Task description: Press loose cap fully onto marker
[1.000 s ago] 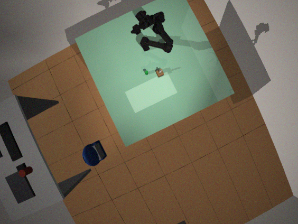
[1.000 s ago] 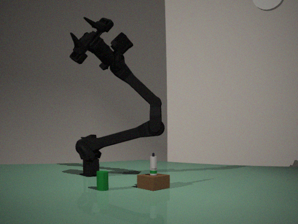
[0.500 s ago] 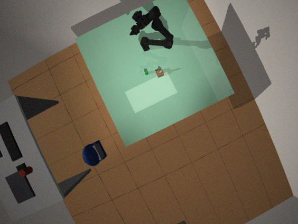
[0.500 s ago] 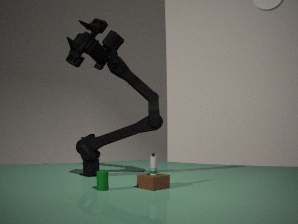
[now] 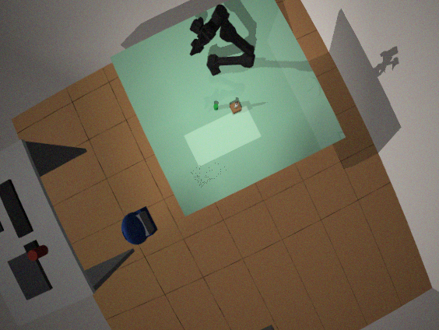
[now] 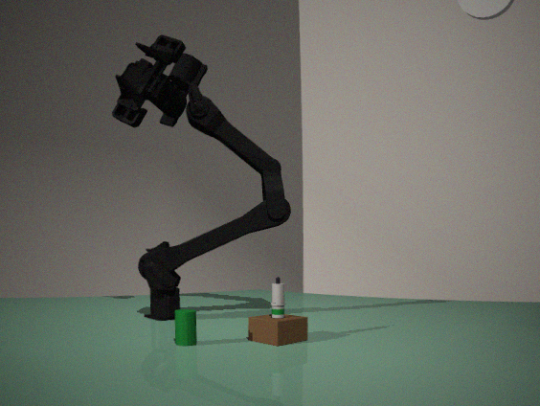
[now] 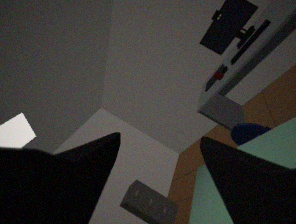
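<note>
While the black arm [image 5: 237, 60] [image 6: 239, 144] stands folded high over the green table [image 5: 163, 117] [image 6: 96, 373] [image 7: 202, 200], its gripper [image 5: 194, 39] [image 6: 126, 78] [image 7: 160, 139] hangs well above the work, fingers parted fairly wide, with nothing between them. On the table the brown holder block [image 5: 236, 107] [image 6: 278, 330] carries the white marker [image 5: 236, 104] [image 6: 278, 294], upright, dark tip bare. The green cap [image 5: 215, 105] [image 6: 186, 327] stands apart beside the block.

The step in hand seems to be reaching the cap. Done well, the wrist turns the fingers downward, centres them astride the cap, and lowers slowly before closing, since a brushed side could topple it.

Counted, there are one arm, one gripper, one block, one marker and one cap.

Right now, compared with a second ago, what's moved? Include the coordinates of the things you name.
The hand [image 5: 191, 40] [image 6: 127, 59] [image 7: 160, 139] shifted left and tipped lower in the exterior view, fingers apart, taking nothing. The cap [image 5: 215, 105] [image 6: 186, 327], marker [image 5: 236, 104] [image 6: 278, 294] and holder block [image 5: 234, 110] [image 6: 293, 331] stayed put.
</note>
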`<state>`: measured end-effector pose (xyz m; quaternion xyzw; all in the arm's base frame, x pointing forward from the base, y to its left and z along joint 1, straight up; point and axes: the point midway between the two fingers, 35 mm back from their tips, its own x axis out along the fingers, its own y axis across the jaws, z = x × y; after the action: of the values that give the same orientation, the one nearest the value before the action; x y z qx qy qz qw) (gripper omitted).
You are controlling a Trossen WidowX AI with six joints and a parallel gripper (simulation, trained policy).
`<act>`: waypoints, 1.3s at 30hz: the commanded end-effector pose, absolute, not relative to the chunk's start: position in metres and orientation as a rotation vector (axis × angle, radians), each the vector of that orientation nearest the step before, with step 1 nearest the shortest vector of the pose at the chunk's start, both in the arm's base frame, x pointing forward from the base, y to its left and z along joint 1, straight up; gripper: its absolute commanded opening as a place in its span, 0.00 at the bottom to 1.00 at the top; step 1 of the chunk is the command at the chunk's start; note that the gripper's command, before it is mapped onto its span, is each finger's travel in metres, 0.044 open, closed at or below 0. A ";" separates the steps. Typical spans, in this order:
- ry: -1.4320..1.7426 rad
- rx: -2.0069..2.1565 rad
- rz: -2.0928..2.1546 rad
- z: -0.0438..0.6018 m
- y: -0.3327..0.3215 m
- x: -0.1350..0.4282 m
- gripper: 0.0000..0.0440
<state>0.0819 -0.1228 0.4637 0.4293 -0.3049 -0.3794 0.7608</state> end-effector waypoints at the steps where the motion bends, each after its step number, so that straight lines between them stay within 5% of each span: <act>1: -0.634 0.962 -0.814 0.460 -0.127 0.081 0.73; 39: -0.336 1.206 -0.655 0.418 -0.172 0.094 0.73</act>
<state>0.0932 -0.1670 0.4199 0.5489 -0.1647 -0.3035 0.7612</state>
